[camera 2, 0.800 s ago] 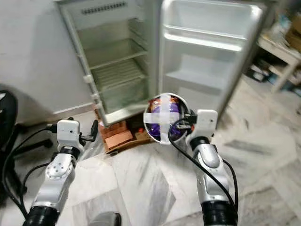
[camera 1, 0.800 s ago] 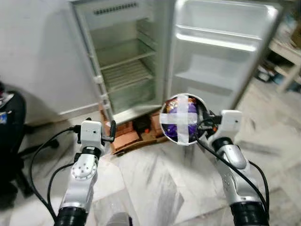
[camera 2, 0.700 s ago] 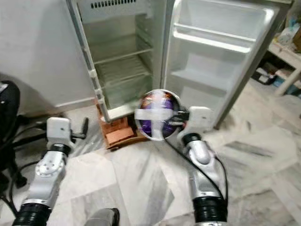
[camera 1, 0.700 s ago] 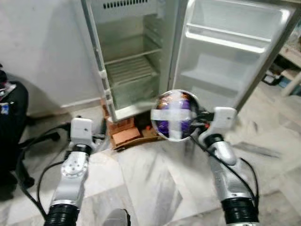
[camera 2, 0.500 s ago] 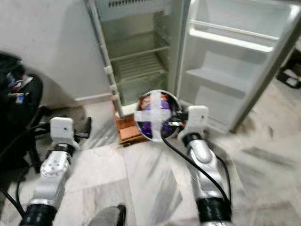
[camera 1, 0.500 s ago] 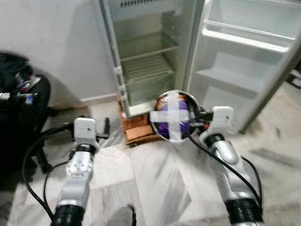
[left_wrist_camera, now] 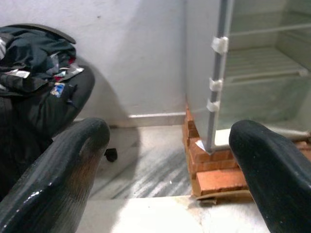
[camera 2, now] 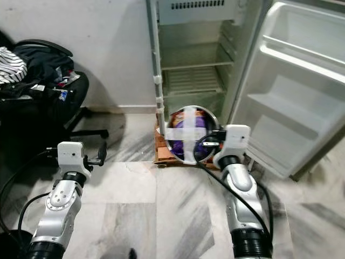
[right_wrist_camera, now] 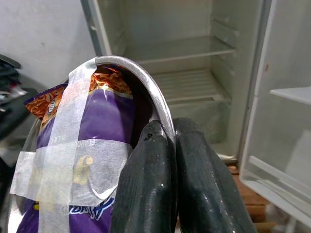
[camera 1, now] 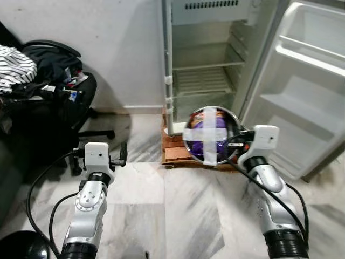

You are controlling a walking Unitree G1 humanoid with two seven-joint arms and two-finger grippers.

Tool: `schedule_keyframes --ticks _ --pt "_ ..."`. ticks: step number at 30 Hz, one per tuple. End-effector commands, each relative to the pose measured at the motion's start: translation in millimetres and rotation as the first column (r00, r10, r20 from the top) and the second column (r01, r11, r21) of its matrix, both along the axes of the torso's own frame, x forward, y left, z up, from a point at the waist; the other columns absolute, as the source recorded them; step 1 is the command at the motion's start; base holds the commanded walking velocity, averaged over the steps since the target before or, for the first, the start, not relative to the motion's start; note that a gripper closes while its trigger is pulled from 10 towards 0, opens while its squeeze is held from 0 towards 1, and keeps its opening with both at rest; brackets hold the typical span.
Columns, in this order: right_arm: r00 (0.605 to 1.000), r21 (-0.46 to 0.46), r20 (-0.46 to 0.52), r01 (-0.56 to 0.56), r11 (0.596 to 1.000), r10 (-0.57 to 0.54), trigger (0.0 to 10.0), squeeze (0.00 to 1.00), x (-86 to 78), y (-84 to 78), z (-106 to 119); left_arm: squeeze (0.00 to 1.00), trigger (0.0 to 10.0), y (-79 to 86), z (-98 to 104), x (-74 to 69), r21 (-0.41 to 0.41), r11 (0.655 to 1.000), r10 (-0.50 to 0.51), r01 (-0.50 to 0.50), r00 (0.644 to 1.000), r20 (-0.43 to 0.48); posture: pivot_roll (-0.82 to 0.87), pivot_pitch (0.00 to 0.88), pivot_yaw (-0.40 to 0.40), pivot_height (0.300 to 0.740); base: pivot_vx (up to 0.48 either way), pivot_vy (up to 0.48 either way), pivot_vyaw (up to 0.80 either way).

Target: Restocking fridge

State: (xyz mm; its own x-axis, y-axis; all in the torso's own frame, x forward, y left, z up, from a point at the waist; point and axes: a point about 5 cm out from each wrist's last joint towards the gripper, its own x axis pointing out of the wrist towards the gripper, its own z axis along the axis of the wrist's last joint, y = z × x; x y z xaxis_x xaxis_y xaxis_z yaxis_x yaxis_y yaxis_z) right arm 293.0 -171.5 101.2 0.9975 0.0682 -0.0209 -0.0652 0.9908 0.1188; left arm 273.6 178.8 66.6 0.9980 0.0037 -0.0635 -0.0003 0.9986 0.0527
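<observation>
From the head cameras, the open fridge fills the upper right of the frame, its door swung wide to the right and its shelves bare. It stands on bricks at the centre. The right gripper sits right of centre, pinching the rim of a steel bowl held on its side in front of the fridge's lower edge. A purple snack packet is strapped inside the bowl by a cross of white tape. The left gripper hangs at lower left above the marble floor, holding nothing. A black office chair piled with clothes occupies the upper left.

In the left wrist view, the two black fingers stand wide apart with nothing between them; beyond lie the fridge's left edge, the bricks and the chair.

In the right wrist view, the fingers are pressed together on the bowl's metal rim, the taped packet at left and the fridge's bare shelves behind.
</observation>
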Motion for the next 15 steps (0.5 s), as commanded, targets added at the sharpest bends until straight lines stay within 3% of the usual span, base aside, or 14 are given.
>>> schedule_keyframes --ticks 1,15 --pt "0.999 0.017 0.037 -0.031 0.999 0.031 10.0 0.00 4.5 9.0 8.4 0.00 10.0 6.5 3.4 0.0 0.003 1.000 0.012 -0.012 1.000 0.007 0.02 0.094 -0.025 0.740 0.349 0.000 0.00" --pt "0.999 0.013 0.043 -0.012 1.000 0.011 10.0 0.00 11.4 7.8 9.7 0.00 10.0 5.8 3.7 -3.2 -0.015 1.000 0.002 -0.002 1.000 0.006 0.03 0.103 -0.028 0.740 0.461 0.000 0.00"
